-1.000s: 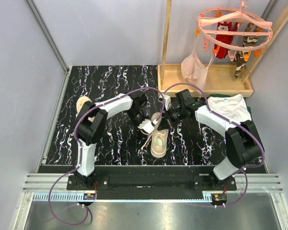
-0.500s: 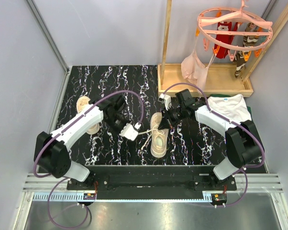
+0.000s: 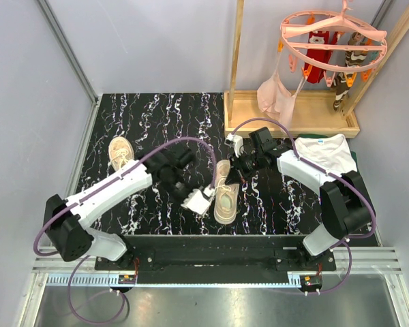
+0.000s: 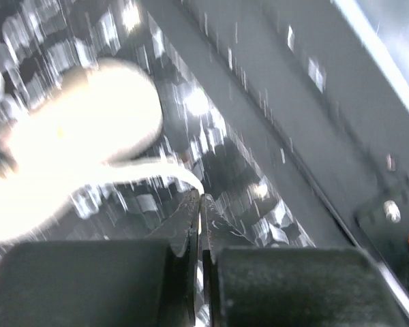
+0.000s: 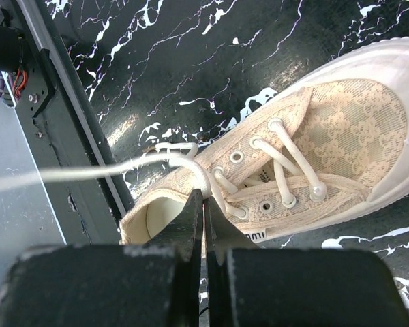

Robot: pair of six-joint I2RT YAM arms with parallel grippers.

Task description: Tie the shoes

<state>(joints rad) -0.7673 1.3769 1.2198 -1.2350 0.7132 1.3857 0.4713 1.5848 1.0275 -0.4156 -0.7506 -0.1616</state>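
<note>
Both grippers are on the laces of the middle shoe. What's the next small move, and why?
Probably carry the left gripper across the shoe toward the right gripper, crossing the strands. Both are shut on a lace, one strand runs taut from the shoe's collar, and no bow shows yet over the eyelets.

left arm: white shells, black joints | right arm: same white and black | cables: thin, purple, one on each arm | bases: black | left end effector: white body, dark fingers
</note>
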